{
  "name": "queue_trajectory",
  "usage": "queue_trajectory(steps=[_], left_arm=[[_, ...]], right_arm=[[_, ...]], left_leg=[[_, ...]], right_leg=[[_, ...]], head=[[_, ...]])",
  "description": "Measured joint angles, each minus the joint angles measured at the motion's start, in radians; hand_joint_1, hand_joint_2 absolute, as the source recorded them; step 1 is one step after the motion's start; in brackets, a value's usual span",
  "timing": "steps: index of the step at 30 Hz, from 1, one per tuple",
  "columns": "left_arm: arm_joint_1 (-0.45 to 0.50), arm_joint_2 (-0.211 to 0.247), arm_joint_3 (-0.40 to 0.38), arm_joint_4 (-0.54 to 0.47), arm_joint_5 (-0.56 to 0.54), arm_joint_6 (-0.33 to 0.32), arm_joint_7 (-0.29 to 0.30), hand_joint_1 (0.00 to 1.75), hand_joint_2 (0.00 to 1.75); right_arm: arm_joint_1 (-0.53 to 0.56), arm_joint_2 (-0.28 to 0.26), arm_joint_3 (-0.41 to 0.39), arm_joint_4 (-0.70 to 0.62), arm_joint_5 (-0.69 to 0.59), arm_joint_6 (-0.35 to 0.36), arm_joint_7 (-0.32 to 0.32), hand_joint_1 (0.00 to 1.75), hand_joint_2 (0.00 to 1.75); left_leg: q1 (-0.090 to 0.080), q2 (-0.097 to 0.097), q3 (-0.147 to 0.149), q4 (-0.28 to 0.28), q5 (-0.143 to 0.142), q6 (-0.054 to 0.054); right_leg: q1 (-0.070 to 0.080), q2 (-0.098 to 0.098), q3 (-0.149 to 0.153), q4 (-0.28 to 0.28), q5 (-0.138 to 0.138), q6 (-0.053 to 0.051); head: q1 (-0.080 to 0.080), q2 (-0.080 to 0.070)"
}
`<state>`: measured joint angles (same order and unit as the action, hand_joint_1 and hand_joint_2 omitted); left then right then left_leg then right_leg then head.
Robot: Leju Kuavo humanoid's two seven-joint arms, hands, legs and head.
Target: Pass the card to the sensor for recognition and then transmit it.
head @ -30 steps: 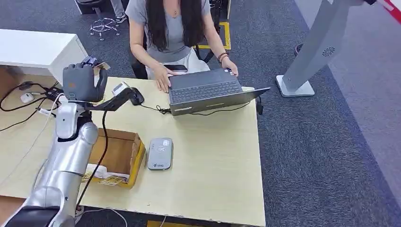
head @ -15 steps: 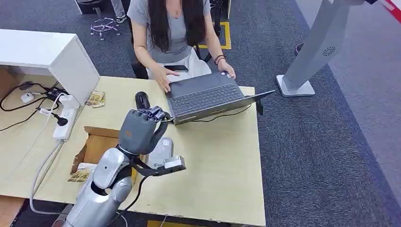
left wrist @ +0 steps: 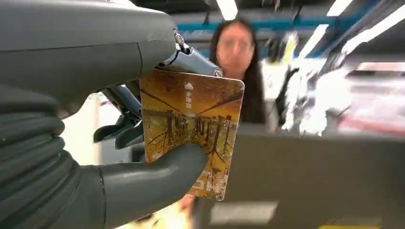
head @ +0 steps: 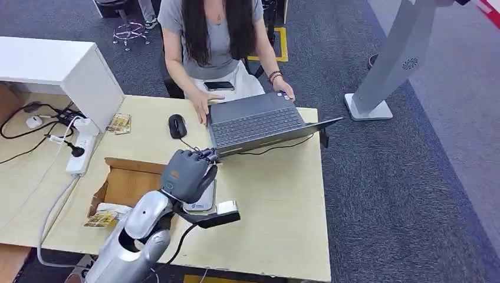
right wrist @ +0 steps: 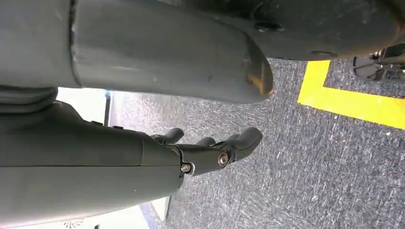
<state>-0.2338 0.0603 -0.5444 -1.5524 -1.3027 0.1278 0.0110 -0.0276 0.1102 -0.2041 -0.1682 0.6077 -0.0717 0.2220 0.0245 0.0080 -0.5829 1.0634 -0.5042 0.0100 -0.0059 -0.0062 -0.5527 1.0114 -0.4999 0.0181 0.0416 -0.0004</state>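
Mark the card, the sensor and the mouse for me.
card [left wrist: 191, 129]: left wrist view, middle of its printed face.
sensor [head: 203, 203]: head view, exposed edge under the left hand.
mouse [head: 177, 125]: head view, its top.

Pale wooden desk [head: 277, 194] on dark grey carpet [head: 407, 194]

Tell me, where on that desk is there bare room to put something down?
The desk is bare between the laptop and its near edge, right of the left hand. It is crowded around the open box and mouse.

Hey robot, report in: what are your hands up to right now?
Left hand holds the card, hovering over the grey reader. Right hand empty, hanging above the floor. Nothing in the way.
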Motion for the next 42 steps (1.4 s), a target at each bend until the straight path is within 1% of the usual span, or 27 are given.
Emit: queue_trajectory(steps=[3,9,12,14,18,26,35,42], left_arm=[[-0.007,0.0,0.0,0.032,0.0,-0.002,0.005,1.75,1.75],[-0.012,0.0,0.0,0.064,0.0,-0.003,0.005,1.75,1.75],[-0.018,0.0,0.0,0.082,-0.009,-0.023,0.032,1.75,1.75],[-0.021,0.0,0.0,0.104,-0.013,-0.024,0.046,1.75,1.75],[-0.031,-0.001,0.0,0.151,-0.014,-0.023,0.049,1.75,1.75],[-0.048,-0.002,0.0,0.206,-0.01,-0.026,0.061,1.75,1.75],[-0.066,-0.001,0.001,0.335,-0.046,-0.09,0.113,1.75,1.75],[-0.106,-0.002,0.001,0.395,-0.044,-0.123,0.115,1.75,1.75]], right_arm=[[0.0,0.002,-0.005,0.0,0.0,0.0,0.001,0.0,0.0],[0.0,0.005,-0.013,0.0,0.0,0.0,0.001,0.0,0.0],[0.0,0.005,-0.014,0.0,0.007,0.0,0.001,0.0,0.0],[0.0,0.005,-0.015,0.0,0.011,0.0,0.001,0.0,0.0],[0.0,0.005,-0.017,0.0,0.017,0.002,0.006,0.0,0.0],[0.0,0.005,-0.017,0.0,0.026,0.006,0.012,0.0,0.0],[0.0,0.007,-0.021,0.0,0.043,0.008,0.018,0.0,0.0],[0.0,0.011,-0.029,-0.001,0.056,0.008,0.019,0.0,0.0]], left_leg=[[0.0,0.0,0.0,0.0,0.0,0.0],[0.0,0.0,0.0,0.0,0.0,0.0],[0.0,0.0,0.0,0.0,0.0,0.0],[0.0,0.0,0.0,0.0,0.0,0.0],[0.0,0.0,0.0,0.0,0.0,0.0],[0.0,0.0,-0.001,0.0,0.0,0.0],[0.0,0.0,-0.001,0.0,0.0,0.0],[0.0,-0.002,0.0,0.0,0.0,0.0]], right_leg=[[0.0,0.0,0.0,0.0,0.0,0.0],[0.0,0.0,0.0,0.0,0.0,0.0],[0.0,0.0,0.0,0.0,0.0,0.0],[0.0,0.0,0.0,0.0,0.0,0.0],[0.0,0.0,0.0,0.0,0.0,0.0],[0.0,0.0,0.0,0.0,0.0,0.0],[0.0,0.0,0.0,0.0,0.0,0.0],[0.0,-0.002,0.001,0.0,0.0,0.0]], head=[[0.0,0.0],[0.0,0.0],[0.0,0.0],[0.0,0.0],[0.0,0.0],[0.0,0.0],[0.0,0.0],[0.0,0.0]])
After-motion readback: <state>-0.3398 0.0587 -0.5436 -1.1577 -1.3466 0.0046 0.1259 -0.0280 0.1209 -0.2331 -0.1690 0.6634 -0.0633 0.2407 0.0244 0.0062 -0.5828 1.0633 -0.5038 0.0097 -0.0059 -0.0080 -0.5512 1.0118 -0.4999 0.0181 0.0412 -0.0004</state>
